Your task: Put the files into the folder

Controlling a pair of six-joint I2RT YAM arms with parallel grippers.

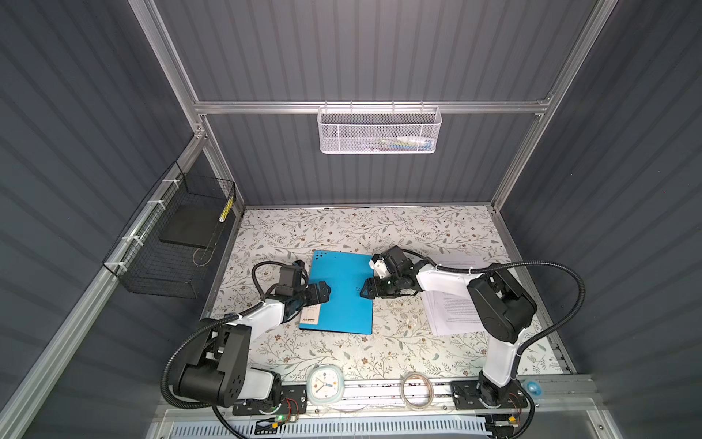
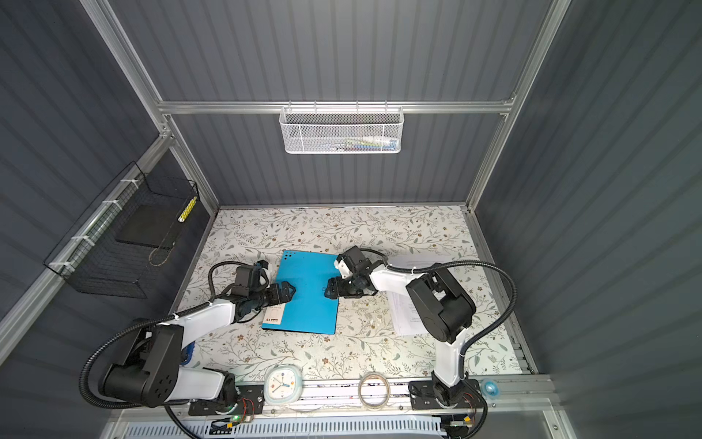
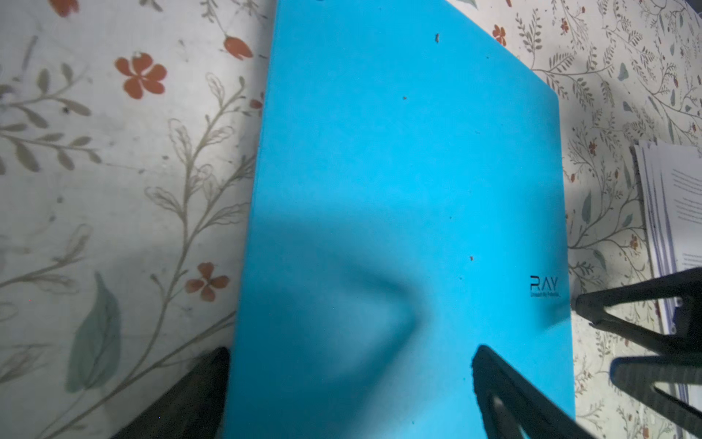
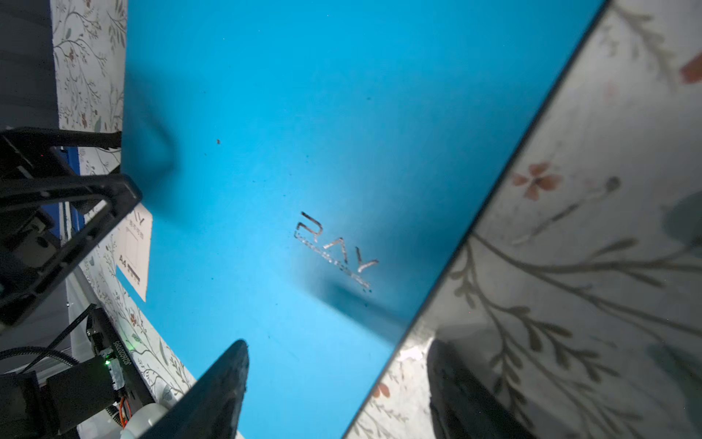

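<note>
**Right gripper (image 1: 365, 292) open at the folder's free edge, left gripper (image 1: 323, 292) open at its spine side**

Right gripper's jaws stand apart and hold nothing. In the right wrist view one finger (image 4: 224, 384) hangs over the blue cover and the other over the flowered tabletop (image 1: 342, 228), so the long edge by the RAY logo (image 4: 334, 247) runs between them. Left gripper is spread wide across the opposite long edge, just above the white label (image 1: 309, 313), also empty. Whether either finger touches the cover cannot be told.

The folder (image 1: 343, 308) lies closed and flat near the middle of the tabletop. The files (image 1: 452, 315) lie well apart from it, beside the right edge and partly under the right arm. The sheets are slightly fanned, not squared up. None of them is in the folder, so in my judgement opening the cover is the step in hand.

What could go wrong:

- The cover is thin and lies tight on the lower one. A finger may skate over the top instead of getting under the edge.
- Pinching both covers together would lift the whole folder shut.
- A sideways push from the right, with nothing pressing down at the spine, could slide the folder toward the left edge.
- The two grippers face each other across the folder, so a long reach by either risks a knock.
- The fanned sheets may separate when gripped, leaving some behind.
</note>
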